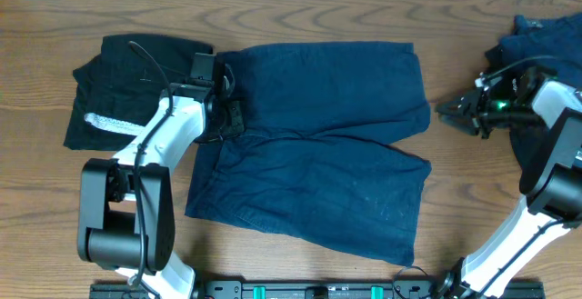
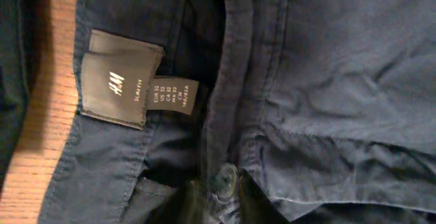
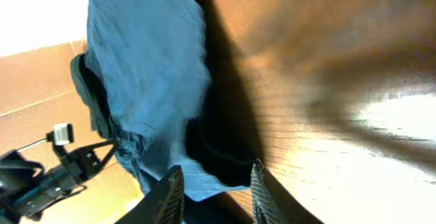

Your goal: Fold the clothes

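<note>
White-shelled left arm (image 1: 164, 131) and right arm (image 1: 556, 144), black joint housings, thin black cables, green light beside black-fingered right gripper (image 1: 450, 111)

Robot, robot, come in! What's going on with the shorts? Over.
Left gripper at waistband of navy shorts, grip unclear. Right gripper open, empty, over table. Shorts spread flat, unfolded. Nothing on top of them.

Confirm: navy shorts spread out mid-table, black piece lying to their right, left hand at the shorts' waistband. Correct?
One error: the black piece lies to the left of the navy shorts, not the right, as the overhead view shows. The rest holds: shorts spread out mid-table, left hand at their waistband.
</note>
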